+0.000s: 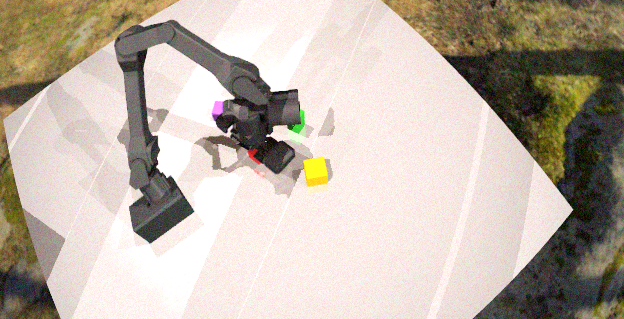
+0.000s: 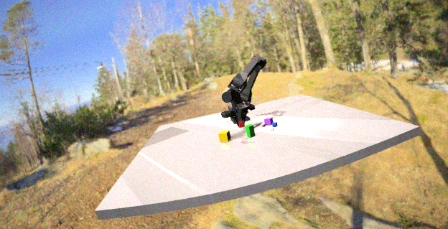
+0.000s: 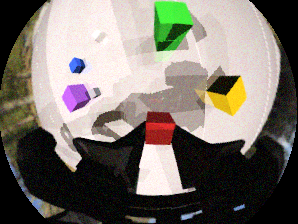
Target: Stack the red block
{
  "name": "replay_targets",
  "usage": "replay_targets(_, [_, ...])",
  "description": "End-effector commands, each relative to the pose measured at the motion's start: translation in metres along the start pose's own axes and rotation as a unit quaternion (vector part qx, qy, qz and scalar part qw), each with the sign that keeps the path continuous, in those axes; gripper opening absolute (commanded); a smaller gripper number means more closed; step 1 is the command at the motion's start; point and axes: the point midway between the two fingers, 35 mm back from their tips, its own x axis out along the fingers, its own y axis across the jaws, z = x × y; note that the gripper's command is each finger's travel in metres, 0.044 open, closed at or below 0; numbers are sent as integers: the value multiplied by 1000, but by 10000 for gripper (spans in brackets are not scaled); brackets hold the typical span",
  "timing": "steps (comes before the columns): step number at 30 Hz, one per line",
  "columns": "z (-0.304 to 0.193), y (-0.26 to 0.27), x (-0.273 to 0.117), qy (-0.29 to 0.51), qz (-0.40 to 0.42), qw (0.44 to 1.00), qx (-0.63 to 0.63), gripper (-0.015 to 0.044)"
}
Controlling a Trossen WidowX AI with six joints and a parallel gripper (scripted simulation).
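While clamped on the red block, jaws narrowed to about a third of their spread, set low over the pale worktop. Red block between the fingers, near the green tower, apart from it. Yellow block just beside. Purple block and small blue block off to the other side.
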Motion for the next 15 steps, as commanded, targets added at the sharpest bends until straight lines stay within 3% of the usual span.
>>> replay_targets(1, [0, -1, -22, 0, -3, 1000, -2, 0])
replay_targets(15, [0, 0, -88, 0, -4, 1000, -2, 0])
